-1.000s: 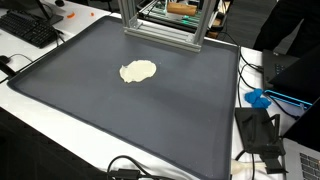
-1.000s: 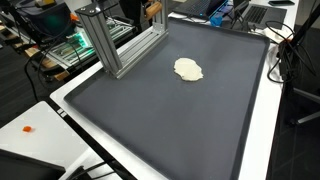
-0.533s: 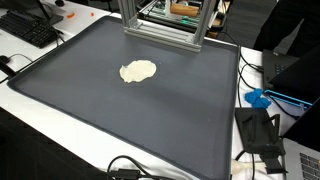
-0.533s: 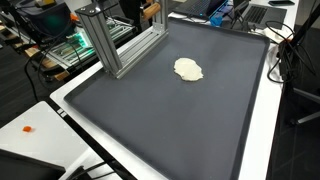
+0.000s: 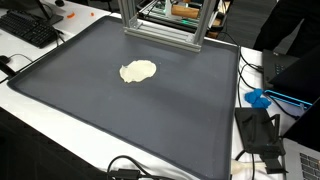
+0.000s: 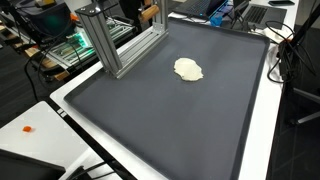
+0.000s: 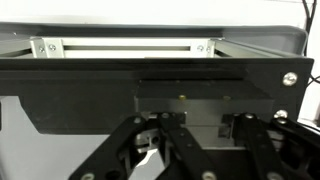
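Matt grey mat (image 5: 150, 120), pale cloth-like lump (image 5: 138, 71), bare metal frame (image 5: 160, 35).

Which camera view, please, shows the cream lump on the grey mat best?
An exterior view: the cream lump lies whole and largest there. Both exterior views show it; the wrist view shows only a sliver.

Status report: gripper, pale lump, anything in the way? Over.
Gripper faces metal frame, jaws unclear. Pale lump lies alone on mat. Frame stands apart from it.

Blob (image 5: 138, 71) on mat (image 5: 120, 125), before frame (image 5: 160, 32)
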